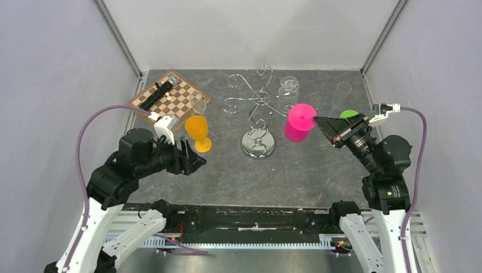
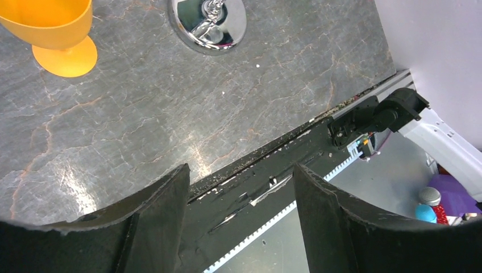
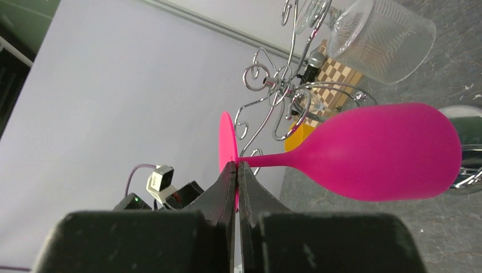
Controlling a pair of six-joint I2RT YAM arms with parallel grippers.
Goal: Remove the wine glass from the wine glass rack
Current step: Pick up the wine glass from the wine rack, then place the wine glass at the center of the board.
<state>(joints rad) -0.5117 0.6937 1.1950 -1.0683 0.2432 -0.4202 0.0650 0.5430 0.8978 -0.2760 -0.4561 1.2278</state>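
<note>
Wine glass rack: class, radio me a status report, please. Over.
Left pincer open, empty. Right pincer shut on foot of pink wine glass, bowl down beside wine glass rack. Clear glass hangs on rack close behind.

No legible text, label, brand, number or sign appears on any object or surface in these three views.

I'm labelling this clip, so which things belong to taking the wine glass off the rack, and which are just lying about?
Job in hand:
pink wine glass
wine glass rack
right gripper, shut on the glass's foot

Lying about:
orange wine glass
chessboard
black cylinder on the chessboard
</note>
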